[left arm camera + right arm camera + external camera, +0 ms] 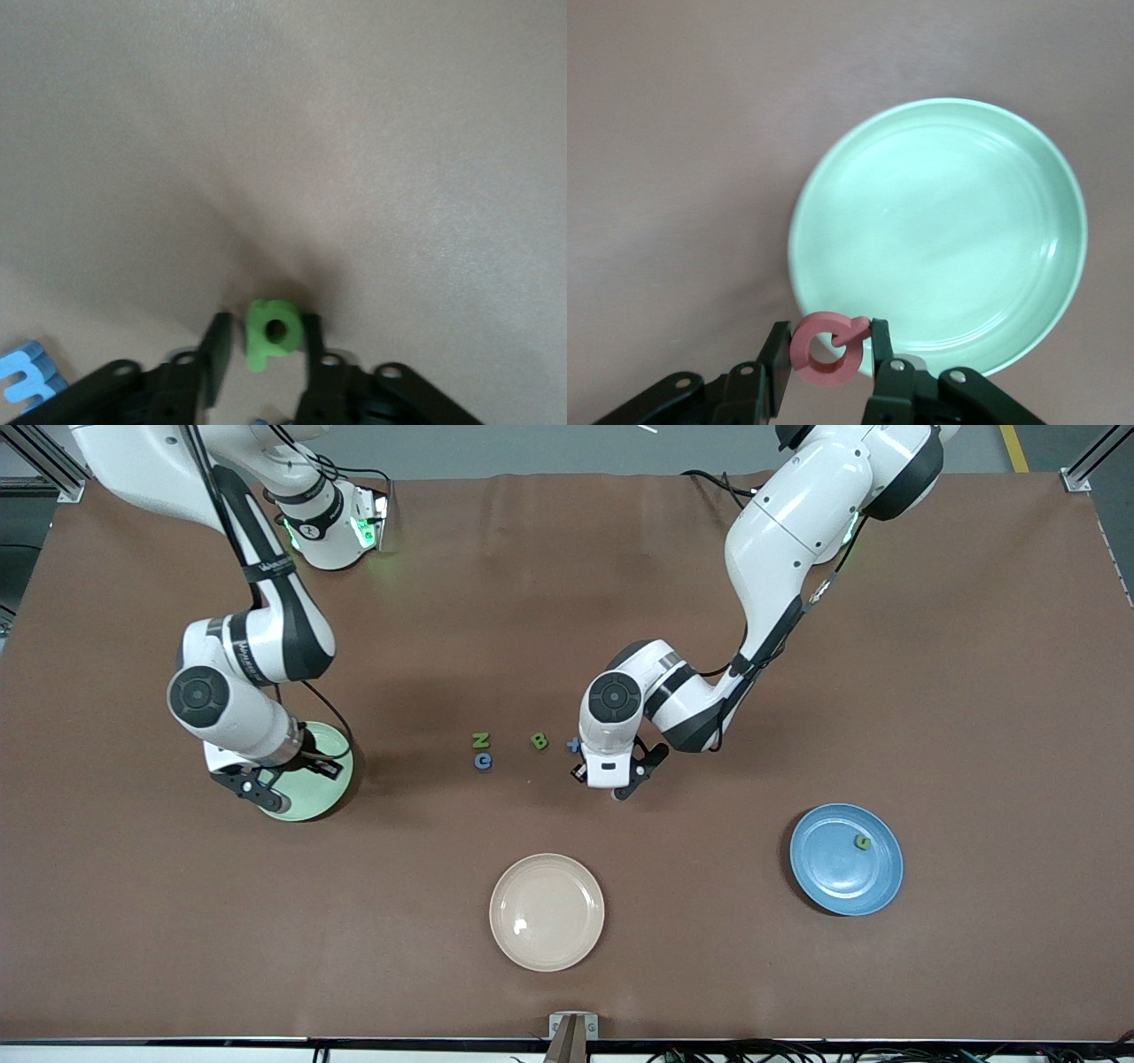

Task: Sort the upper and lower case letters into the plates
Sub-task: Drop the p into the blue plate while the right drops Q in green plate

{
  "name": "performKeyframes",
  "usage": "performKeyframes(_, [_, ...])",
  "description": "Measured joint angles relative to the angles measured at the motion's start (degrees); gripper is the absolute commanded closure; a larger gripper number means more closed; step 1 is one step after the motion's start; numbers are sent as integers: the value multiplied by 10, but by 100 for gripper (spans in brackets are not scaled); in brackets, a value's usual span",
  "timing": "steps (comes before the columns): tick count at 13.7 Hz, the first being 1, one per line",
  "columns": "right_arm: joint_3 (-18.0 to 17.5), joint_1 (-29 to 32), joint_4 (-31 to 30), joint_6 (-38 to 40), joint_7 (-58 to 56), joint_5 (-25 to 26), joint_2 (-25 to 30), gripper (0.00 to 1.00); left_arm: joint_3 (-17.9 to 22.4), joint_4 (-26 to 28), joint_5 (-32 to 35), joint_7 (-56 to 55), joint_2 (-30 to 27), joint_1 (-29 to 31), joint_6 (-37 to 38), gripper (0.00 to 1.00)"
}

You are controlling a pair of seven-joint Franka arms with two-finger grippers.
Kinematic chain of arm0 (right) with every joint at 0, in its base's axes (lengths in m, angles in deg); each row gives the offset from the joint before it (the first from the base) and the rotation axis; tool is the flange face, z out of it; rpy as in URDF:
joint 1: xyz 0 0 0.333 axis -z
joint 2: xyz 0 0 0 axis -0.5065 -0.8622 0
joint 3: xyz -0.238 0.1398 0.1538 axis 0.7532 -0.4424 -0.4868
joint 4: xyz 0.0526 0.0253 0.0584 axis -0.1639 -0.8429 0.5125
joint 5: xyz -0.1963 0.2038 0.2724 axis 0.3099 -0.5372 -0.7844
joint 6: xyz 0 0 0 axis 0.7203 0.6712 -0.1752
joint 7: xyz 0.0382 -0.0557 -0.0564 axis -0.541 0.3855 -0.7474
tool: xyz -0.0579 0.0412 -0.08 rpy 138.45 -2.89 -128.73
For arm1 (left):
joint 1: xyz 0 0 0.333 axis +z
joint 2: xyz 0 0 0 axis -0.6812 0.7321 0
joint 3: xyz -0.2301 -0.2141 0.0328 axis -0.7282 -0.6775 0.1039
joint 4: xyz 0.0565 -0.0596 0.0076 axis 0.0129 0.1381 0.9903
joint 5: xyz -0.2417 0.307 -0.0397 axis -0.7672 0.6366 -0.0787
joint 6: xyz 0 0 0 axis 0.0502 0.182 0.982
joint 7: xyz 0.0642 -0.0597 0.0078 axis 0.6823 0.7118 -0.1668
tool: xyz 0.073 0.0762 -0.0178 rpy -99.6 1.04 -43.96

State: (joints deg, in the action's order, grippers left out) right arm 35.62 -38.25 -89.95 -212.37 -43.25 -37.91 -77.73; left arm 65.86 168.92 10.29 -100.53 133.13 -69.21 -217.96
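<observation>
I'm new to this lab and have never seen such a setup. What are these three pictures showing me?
Two white robot arms stand at a brown table. One picture looks down from across the table; the other two come from cameras on each wrist.

The right gripper holds a red letter over the rim of the mint green plate. The left gripper is down at the table, its fingers closing around a small green letter.

On the table lie a green N, a blue c, a green B and a blue letter beside the left gripper. The blue plate holds one green letter; the beige plate holds none.
</observation>
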Motion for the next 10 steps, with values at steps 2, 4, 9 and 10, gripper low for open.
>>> performKeyframes(2, [0, 13, -43, -37, -19, 0, 6, 100, 5, -5, 0, 0, 0, 3, 0, 100])
performKeyframes(4, [0, 16, -58, -50, -22, 0, 6, 100, 20, -15, 0, 1, -7, 12, -1, 100])
performKeyframes(9, [0, 51, -73, -61, -68, 0, 6, 99, 42, -25, 1, 146, -57, 116, 41, 100])
performKeyframes(10, [0, 59, -77, -66, -77, 0, 6, 99, 42, -25, 1, 184, -63, 139, 57, 100])
